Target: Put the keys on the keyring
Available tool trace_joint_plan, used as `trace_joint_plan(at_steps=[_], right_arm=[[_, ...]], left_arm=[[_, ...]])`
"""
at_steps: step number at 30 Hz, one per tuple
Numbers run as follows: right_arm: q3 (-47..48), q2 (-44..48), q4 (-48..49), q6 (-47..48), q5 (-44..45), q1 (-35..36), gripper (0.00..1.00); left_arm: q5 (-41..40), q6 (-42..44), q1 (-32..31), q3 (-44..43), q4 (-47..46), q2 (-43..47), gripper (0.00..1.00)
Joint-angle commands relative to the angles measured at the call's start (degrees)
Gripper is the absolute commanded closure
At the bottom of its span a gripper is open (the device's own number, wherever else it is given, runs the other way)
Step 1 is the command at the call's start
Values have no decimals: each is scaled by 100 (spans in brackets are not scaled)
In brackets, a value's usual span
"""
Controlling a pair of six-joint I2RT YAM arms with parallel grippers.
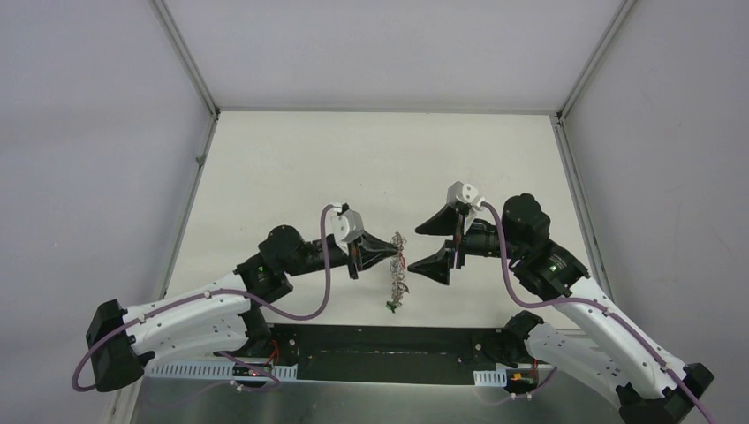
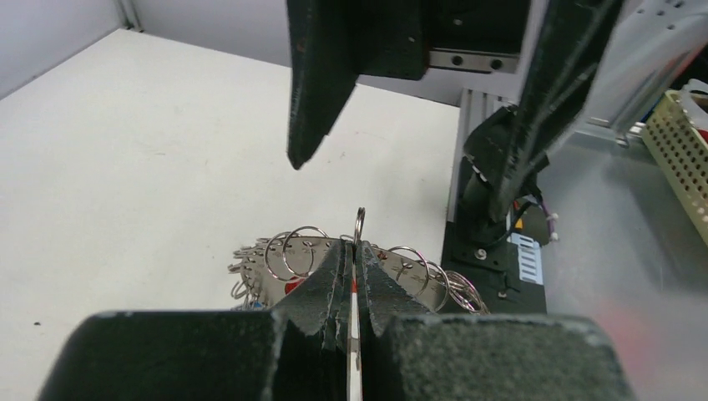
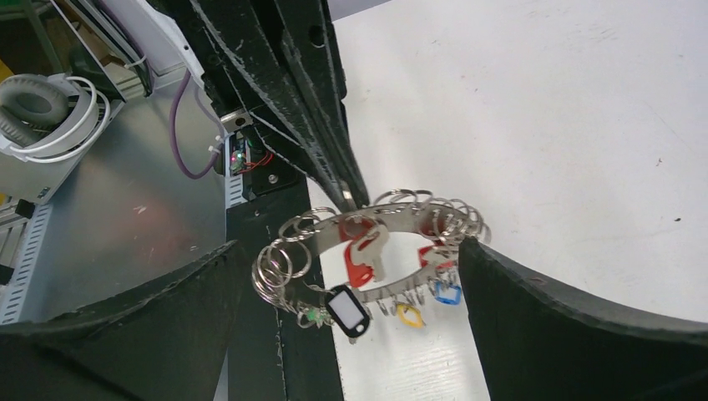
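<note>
The left gripper point(image 1: 389, 253) is clamped shut on the rim of the keyring point(image 3: 399, 219). It holds the ring up in the air over the middle of the worktop point(image 1: 291, 168), not far from the near edge, presumably so the band hangs clear and the other arm can reach around it. The right gripper point(image 1: 415, 248) faces it with fingers spread wide, one on each side of the ring, gripping nothing that I can make out. Several keys point(image 3: 365, 251) already hang from the band (red, blue, yellow and green tags, plus a black one), dangling among the small split rings point(image 3: 280, 267). The wide spread probably gives the ring room. No loose key shows in any view, so I cannot tell how much work is left.
</note>
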State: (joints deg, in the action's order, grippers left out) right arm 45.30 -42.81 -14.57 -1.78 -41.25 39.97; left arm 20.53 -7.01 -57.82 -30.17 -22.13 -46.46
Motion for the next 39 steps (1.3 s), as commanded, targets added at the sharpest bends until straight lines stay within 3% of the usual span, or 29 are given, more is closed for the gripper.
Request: trace_joint_plan(at_steps=[1, 7, 15, 26, 32, 39], right_arm=[[358, 90, -195, 146, 220, 29, 1], [496, 272, -533, 339, 397, 29, 1], [444, 532, -856, 410, 658, 28, 1], [116, 598, -776, 196, 778, 28, 1], [16, 526, -644, 3, 777, 33, 1], [-25, 315, -521, -152, 765, 29, 1]], left_arm=[[-674, 23, -49, -766, -93, -545, 100], [-1818, -259, -43, -1745, 475, -1573, 100], [-2179, -508, 137, -2480, 331, -2857, 100], [-2514, -1026, 349, -635, -1583, -3218, 100], [-2700, -1111, 344, -136, -948, -2630, 100], [-3496, -1352, 348, 116, 119, -1911, 100]])
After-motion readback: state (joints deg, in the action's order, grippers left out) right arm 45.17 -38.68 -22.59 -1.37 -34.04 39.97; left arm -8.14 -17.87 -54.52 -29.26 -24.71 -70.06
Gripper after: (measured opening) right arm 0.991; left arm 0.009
